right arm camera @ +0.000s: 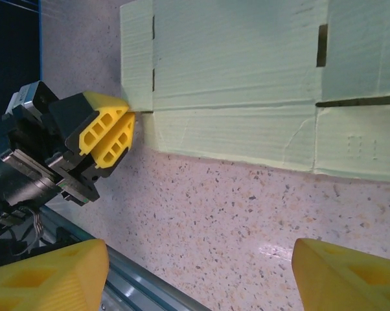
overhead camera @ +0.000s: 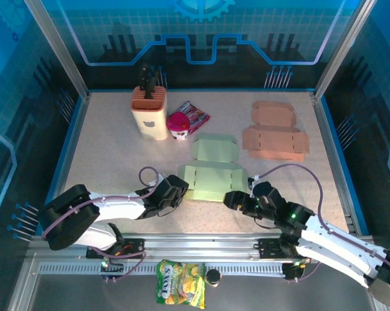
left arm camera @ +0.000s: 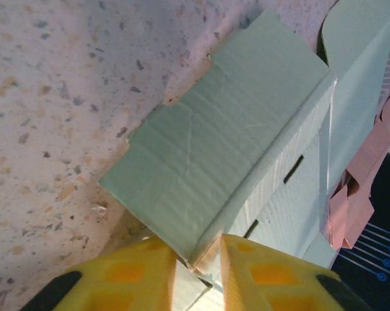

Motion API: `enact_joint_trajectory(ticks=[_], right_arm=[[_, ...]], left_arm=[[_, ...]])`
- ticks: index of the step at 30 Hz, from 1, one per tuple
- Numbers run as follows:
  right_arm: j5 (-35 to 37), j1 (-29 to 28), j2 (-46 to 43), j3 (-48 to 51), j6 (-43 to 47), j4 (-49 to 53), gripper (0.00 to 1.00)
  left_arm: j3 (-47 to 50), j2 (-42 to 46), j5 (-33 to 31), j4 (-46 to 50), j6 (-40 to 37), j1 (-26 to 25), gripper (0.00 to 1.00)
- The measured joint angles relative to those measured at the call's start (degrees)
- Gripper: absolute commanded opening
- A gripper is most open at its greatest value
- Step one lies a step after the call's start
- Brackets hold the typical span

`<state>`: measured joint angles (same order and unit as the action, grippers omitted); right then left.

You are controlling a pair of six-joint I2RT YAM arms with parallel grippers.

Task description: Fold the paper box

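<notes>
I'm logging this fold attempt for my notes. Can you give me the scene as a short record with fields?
Box: green paper box, a flat blank on the table
Left gripper: shut on the box's near left corner
Right gripper: open, by the box's near right corner, holding nothing
Spare: brown flat boxes, far right

The paper box is finished in pale green, with fine ribbing seen in the left wrist view. The further blanks are coloured salmon pink. The tabletop is finished in beige and speckled with dark and orange flecks. The fingers of the left gripper and right gripper are moulded in yellow. The knife block is coloured cream, with an orange top. The cup is coloured magenta. The snack bag is printed in yellow and green.
</notes>
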<state>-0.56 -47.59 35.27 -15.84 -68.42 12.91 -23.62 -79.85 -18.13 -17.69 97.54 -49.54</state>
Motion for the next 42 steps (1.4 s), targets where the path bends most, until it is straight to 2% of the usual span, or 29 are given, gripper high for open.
enact_joint_trajectory(ticks=[1,5,8,17,23,31,36,42], right_arm=[[-0.13,-0.04,0.15,0.46,-0.68,-0.81,0.77],[0.00,-1.29,1.14,2.29,-3.63,-3.85,0.78],[1.40,-4.63,1.40,3.93,-6.93,-6.73,0.78],[14.32,-14.88,5.29,8.81,-20.52,-19.58,0.77],[21.97,-15.78,9.79,8.83,-25.75,-29.18,0.75],[25.53,-15.78,18.93,10.34,-32.41,-39.67,0.73],[26.84,-15.06,21.55,10.62,-34.05,-43.74,0.64],[26.67,-10.27,21.53,10.60,-33.62,-46.21,0.43]], left_arm=[[0.04,0.02,0.00,-0.50,-0.07,0.00,0.00],[0.04,0.04,0.00,-1.11,-0.57,-0.02,0.00],[0.04,0.87,-0.02,-0.87,-0.57,-0.04,0.00],[-0.59,6.62,-0.44,-0.07,-0.59,-1.25,0.00],[-1.07,6.75,-0.42,-0.02,-0.57,-2.21,0.00],[-2.27,6.73,-0.42,-0.15,-0.57,-3.34,0.00],[-3.26,6.34,-0.44,-0.28,-0.57,-4.28,0.00],[-3.28,6.08,-0.48,-0.46,-0.55,-5.16,0.00]])
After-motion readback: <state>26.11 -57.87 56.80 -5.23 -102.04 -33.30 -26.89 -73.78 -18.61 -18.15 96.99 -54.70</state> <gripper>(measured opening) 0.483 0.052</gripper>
